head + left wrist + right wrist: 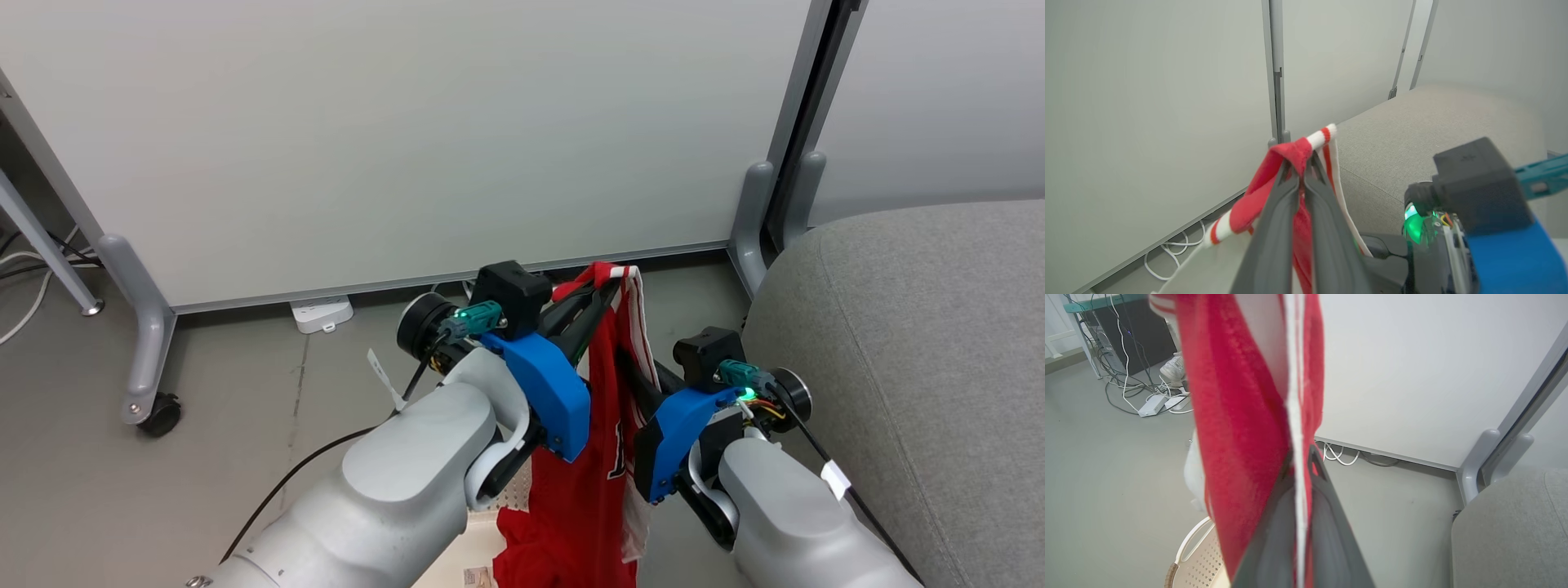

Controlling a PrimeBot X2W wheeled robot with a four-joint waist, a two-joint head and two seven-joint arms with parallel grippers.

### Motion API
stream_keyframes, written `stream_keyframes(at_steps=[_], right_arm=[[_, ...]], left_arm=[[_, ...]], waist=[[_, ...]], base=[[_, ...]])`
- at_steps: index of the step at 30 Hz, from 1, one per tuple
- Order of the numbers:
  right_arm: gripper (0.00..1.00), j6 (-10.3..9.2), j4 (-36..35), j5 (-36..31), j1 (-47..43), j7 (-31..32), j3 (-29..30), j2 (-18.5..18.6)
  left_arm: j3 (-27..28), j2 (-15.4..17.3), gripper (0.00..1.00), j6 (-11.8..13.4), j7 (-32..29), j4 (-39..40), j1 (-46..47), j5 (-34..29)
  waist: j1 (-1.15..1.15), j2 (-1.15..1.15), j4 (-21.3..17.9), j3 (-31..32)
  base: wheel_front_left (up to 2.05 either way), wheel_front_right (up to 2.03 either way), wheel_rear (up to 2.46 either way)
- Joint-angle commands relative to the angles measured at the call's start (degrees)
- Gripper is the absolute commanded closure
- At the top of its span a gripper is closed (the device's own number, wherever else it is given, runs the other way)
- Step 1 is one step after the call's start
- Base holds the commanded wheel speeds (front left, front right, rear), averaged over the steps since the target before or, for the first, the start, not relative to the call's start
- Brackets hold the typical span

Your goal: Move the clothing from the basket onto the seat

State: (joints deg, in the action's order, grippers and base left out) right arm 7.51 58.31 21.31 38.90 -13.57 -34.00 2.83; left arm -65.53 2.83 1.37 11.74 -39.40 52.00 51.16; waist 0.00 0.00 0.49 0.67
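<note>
A red garment point(600, 457) with white striped trim hangs in the air between my two arms, its lower end bunched at the bottom of the head view. My left gripper point(602, 284) is shut on its top strap point(1294, 153); the fingers pinch the red fabric in the left wrist view. Lower and to the right, my right gripper point(635, 363) is shut on the garment's white-edged side point(1295, 416). The cream perforated basket point(1194, 559) stands on the floor beneath the cloth. The grey seat point(914, 351) lies to the right of both arms.
White partition panels point(408, 139) on grey wheeled feet point(151, 408) stand close behind the garment. A power strip point(322, 313) and cables lie at their base. The right wrist view shows more cables, a dark computer case point(1143, 335) and a white shoe point(1173, 369).
</note>
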Motion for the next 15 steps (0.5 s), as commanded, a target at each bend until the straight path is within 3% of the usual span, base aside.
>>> stream_keyframes(at_steps=[1, 2, 3, 11, 15], right_arm=[[1.00, -0.04, 0.25, 0.40, 1.12, -0.26, -0.19, 0.10], [1.00, -0.05, 0.37, 0.44, 1.19, -0.42, -0.27, 0.10], [1.00, -0.04, 0.51, 0.44, 1.24, -0.53, -0.37, 0.10], [1.00, -0.04, 1.01, 1.19, 2.23, -1.23, -0.27, 0.10], [1.00, -0.04, 0.85, 1.16, 2.49, -1.34, 0.35, 0.10]], left_arm=[[0.37, 0.11, 0.70, 0.36, 0.71, 0.10, 0.61, 0.26], [0.39, 0.11, 0.12, 0.50, 0.92, 0.14, 0.54, 0.31], [0.30, 0.11, 0.00, 0.59, 1.08, 0.10, 0.46, 0.37], [2.08, 1.11, 0.00, 0.57, 3.16, 0.67, -4.03, 0.01], [5.85, 2.98, 0.00, 1.21, 3.46, 3.82, -8.93, -2.05]], waist=[[0.00, 0.00, -0.03, -0.02], [0.00, 0.00, -0.07, -0.03], [0.00, 0.00, -0.10, -0.04], [0.00, 0.00, -0.42, -0.31], [0.00, 0.00, -0.42, -0.69]], base=[[0.00, 0.00, 0.00], [0.00, 0.00, 0.00], [0.00, 0.00, 0.00], [0.00, 0.00, 0.00], [0.00, 0.00, 0.00]])
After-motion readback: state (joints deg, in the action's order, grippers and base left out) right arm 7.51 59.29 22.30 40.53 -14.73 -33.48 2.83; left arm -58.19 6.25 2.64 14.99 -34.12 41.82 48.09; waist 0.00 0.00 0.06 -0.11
